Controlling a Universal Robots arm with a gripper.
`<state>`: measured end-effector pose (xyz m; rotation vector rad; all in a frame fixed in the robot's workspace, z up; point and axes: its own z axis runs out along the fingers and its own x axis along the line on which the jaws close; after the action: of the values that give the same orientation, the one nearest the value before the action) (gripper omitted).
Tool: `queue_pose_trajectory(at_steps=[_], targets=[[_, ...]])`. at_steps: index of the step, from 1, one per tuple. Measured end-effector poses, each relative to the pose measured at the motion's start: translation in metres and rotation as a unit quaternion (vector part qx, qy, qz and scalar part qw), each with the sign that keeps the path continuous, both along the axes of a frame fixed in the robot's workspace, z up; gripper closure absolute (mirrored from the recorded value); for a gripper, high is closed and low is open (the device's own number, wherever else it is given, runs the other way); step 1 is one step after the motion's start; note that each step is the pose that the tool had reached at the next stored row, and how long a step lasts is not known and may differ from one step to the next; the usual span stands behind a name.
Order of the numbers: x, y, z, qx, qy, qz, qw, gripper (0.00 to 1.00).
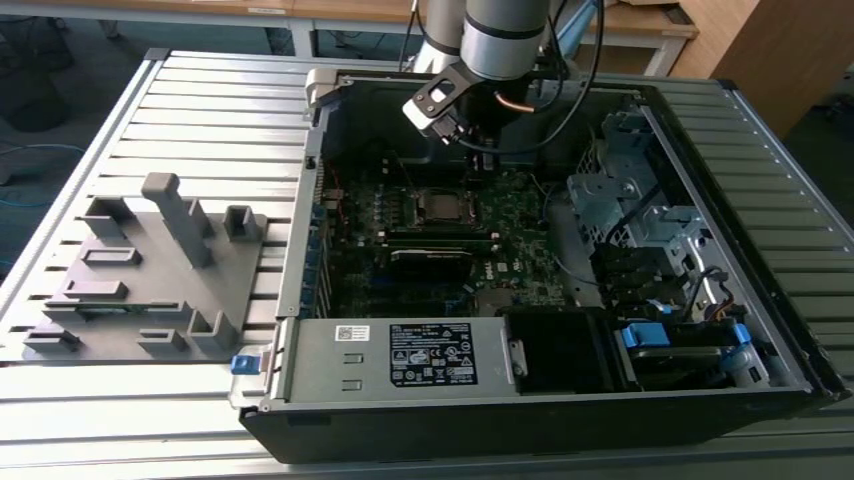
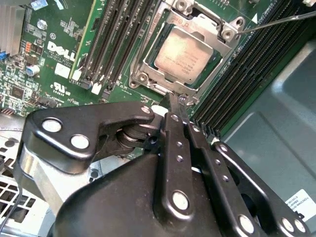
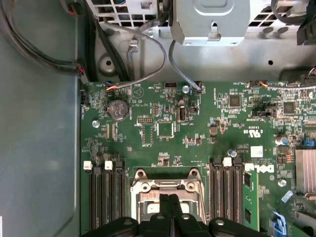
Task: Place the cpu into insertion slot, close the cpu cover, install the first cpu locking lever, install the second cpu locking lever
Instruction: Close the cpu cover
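Even daylight washes the worktop (image 1: 200,90), but the computer case (image 1: 534,425) is dark inside. The cpu (image 2: 186,54) shines dully in the second wrist view.

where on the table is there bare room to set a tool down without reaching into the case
Bare slats of the table lie between the grey fixture and the far edge, and along the exterior view's right of the computer case. Inside is crowded: the gripper hangs close to the cpu, memory slots on both sides.
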<state>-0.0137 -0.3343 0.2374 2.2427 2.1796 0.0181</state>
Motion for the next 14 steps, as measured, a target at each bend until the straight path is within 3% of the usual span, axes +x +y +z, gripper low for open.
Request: queue_pose_trajectory(at_steps=[7, 14], targets=[[-0.0007, 0.0000, -0.0002, 0.0001, 0.0001, 0.000, 1.0000, 0.90], [-0.0102, 0.0001, -0.0023, 0.0002, 0.0001, 0.000, 1.0000, 0.90]])
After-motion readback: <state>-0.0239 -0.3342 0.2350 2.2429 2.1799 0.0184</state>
